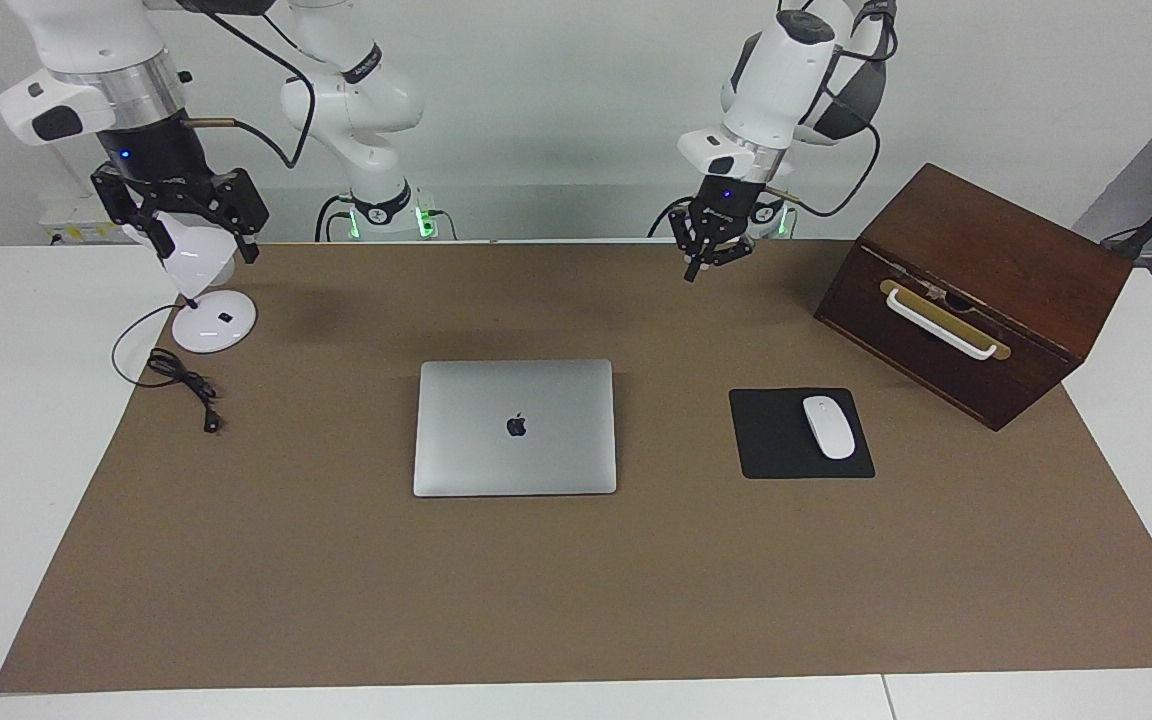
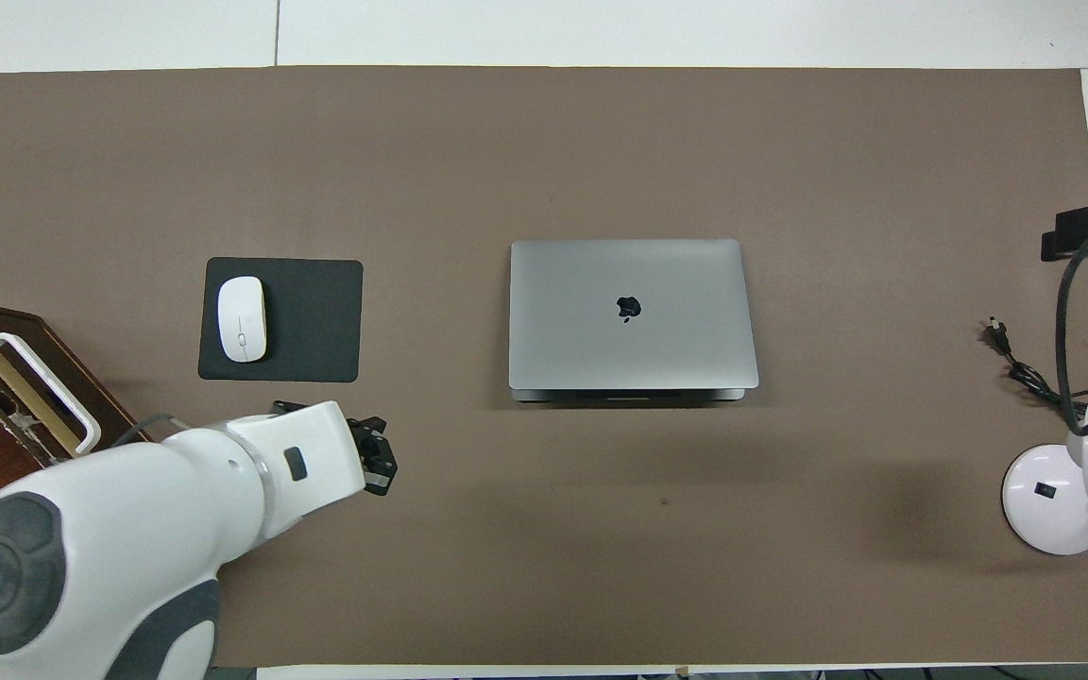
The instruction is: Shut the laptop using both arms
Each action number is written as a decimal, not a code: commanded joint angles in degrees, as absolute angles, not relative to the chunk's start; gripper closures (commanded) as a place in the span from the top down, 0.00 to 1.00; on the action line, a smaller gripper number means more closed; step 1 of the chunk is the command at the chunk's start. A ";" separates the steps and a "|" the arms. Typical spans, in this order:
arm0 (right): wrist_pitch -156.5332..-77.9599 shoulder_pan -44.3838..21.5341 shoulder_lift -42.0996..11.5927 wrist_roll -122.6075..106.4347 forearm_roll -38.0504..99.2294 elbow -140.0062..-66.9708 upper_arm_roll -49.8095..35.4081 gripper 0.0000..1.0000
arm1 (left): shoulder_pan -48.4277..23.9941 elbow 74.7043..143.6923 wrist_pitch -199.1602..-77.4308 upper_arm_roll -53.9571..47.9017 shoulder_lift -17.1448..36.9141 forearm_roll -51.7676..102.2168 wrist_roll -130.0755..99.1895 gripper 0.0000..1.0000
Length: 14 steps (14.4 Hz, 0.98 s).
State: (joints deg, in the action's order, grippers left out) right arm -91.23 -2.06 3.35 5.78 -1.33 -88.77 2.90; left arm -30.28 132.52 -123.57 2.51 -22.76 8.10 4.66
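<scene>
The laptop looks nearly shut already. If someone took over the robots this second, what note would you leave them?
Left tool: shut, holding nothing, raised over the mat near the robots.
Right tool: open, holding nothing, raised over the lamp at its end of the table.
Laptop: mid-mat, lid still ajar, logo up, touched by neither tool.
Done: the lid is nearly closed.
Left: press the lid shut; then park both arms.
</scene>
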 commanded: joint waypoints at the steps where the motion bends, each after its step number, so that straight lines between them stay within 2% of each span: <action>1: -92.20 -1.93 5.63 6.25 -0.88 -92.37 2.46 1.00 | -22.79 125.17 -112.54 2.20 -21.45 7.47 5.10 0.10; 2: -92.28 -2.19 5.63 5.81 -0.88 -92.37 2.37 1.00 | -20.85 123.24 -110.24 2.20 -21.36 7.47 5.10 0.19; 3: -92.63 -2.28 5.63 4.23 -0.88 -92.37 2.03 1.00 | -18.48 121.92 -108.74 2.20 -21.36 7.47 5.01 0.38; 4: -93.07 -2.37 5.63 3.26 -0.88 -92.37 1.85 1.00 | -16.37 121.12 -108.11 2.20 -21.36 7.38 5.01 0.79; 5: -93.16 -2.37 5.63 3.25 -0.88 -92.46 1.76 1.00 | -14.69 120.33 -107.93 2.20 -21.36 7.38 4.92 1.00; 11: -93.25 -3.16 5.36 2.99 -0.97 -92.11 1.76 1.00 | -5.29 113.92 -106.79 2.20 -19.17 5.80 4.04 1.00; 14: -93.25 -3.34 5.27 2.99 -0.88 -92.20 1.67 1.00 | -3.52 104.28 -101.19 2.20 -13.91 1.95 4.04 1.00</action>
State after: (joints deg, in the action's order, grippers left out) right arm -92.13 -3.37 4.22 4.23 -1.30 -90.64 1.69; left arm -4.77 113.11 -106.63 2.86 -19.33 5.20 4.82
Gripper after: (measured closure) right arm 0.000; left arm 0.000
